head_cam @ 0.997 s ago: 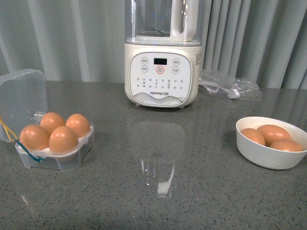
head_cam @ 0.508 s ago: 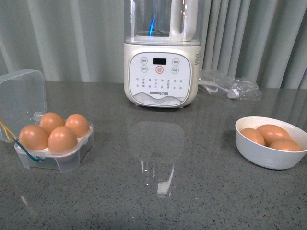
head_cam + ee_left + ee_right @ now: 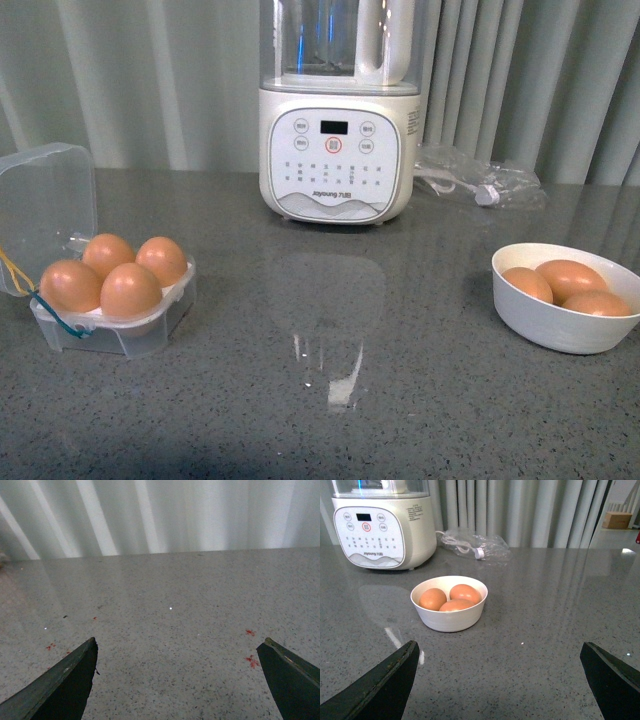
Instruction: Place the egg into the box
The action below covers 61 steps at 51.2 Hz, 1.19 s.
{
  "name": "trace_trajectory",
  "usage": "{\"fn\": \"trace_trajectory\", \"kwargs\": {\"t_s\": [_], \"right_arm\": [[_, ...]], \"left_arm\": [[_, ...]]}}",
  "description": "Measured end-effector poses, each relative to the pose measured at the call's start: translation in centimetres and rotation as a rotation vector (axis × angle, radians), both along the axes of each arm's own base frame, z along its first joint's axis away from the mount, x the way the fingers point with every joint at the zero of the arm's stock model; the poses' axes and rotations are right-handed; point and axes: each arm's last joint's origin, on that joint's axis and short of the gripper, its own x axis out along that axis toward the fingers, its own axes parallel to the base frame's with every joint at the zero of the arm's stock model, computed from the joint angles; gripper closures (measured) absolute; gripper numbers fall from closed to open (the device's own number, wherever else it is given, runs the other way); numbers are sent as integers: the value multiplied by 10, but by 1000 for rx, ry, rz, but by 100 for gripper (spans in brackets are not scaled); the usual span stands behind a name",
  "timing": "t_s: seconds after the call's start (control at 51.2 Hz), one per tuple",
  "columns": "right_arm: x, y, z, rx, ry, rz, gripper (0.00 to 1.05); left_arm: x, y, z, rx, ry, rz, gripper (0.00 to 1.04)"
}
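Observation:
The clear plastic box [image 3: 150, 330] stands at the left of the grey counter, lid up, with a blue and yellow cord at its side. Four brown eggs [image 3: 130, 290] show in its cells. A white bowl [image 3: 555, 325] at the right holds three more brown eggs [image 3: 570, 278]; it also shows in the right wrist view [image 3: 450, 620] with its eggs [image 3: 465, 592]. Neither arm shows in the front view. My left gripper [image 3: 177, 652] is open and empty over bare counter. My right gripper [image 3: 500, 655] is open and empty, short of the bowl.
A cream blender [image 3: 338, 150] stands at the back centre before grey curtains; it also shows in the right wrist view [image 3: 382, 530]. A clear plastic bag with a white cable [image 3: 480, 185] lies to its right.
Only the light inside the blender jar shifts a little. Eggs, box and bowl stay in place.

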Motion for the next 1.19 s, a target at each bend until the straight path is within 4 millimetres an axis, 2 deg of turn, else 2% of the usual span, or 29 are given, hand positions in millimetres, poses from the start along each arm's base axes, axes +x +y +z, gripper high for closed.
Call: {"fn": "trace_trajectory", "kwargs": {"t_s": [0.137,0.293,0.469,0.645,0.782,0.899,0.957,1.016,1.094,1.192], "right_arm": [[0,0,0,0,0,0,7],[0,0,0,0,0,0,7],[0,0,0,0,0,0,7],[0,0,0,0,0,0,7],[0,0,0,0,0,0,7],[0,0,0,0,0,0,7],[0,0,0,0,0,0,7],[0,0,0,0,0,0,7],[0,0,0,0,0,0,7],[0,0,0,0,0,0,7]], "left_arm": [[4,-12,-4,41,36,-67,7],[4,-35,-8,80,49,-167,7],[-7,-62,-9,35,67,-320,7],[-25,-83,2,-59,59,-525,7],[-31,-83,13,-101,23,-517,7],[-36,-68,15,-199,22,-427,7],[-40,-60,16,-303,51,-398,7],[-53,-53,19,-424,85,-435,7],[-71,-53,21,-459,88,-490,7],[-80,-55,27,-470,70,-507,7]]}}
